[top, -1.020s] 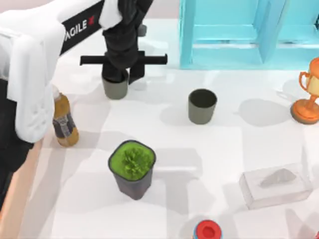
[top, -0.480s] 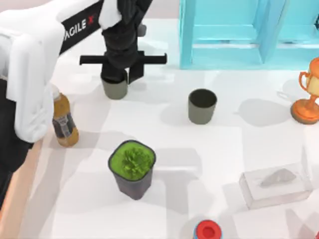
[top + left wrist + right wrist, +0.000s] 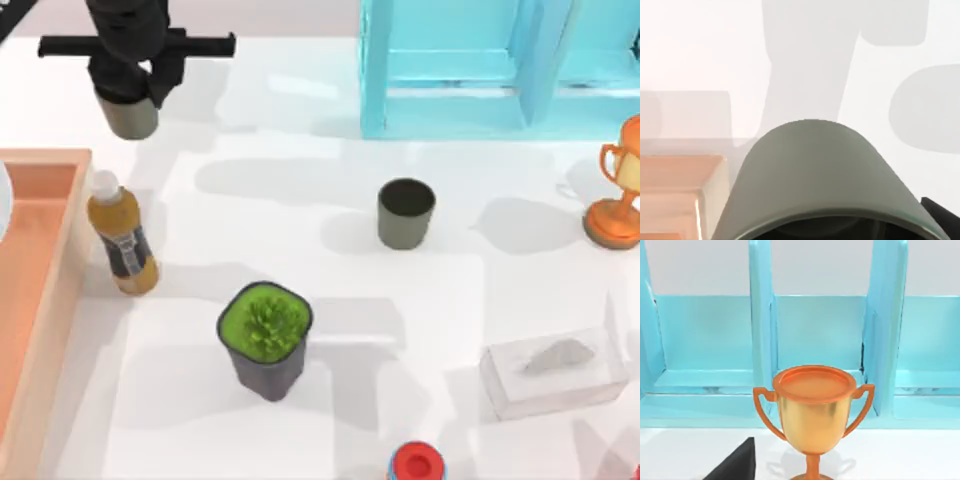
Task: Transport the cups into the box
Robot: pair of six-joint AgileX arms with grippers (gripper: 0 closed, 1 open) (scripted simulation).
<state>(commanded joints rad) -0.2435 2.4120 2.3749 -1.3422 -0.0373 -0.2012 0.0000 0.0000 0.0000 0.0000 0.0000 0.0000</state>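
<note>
Top view: left claw (image 3: 133, 85) grips one upright cup (image 3: 130, 116), mouth up.

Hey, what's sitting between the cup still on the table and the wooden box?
In the top view, the bottle stands beside the box, with bare table from there to the cup.
</note>
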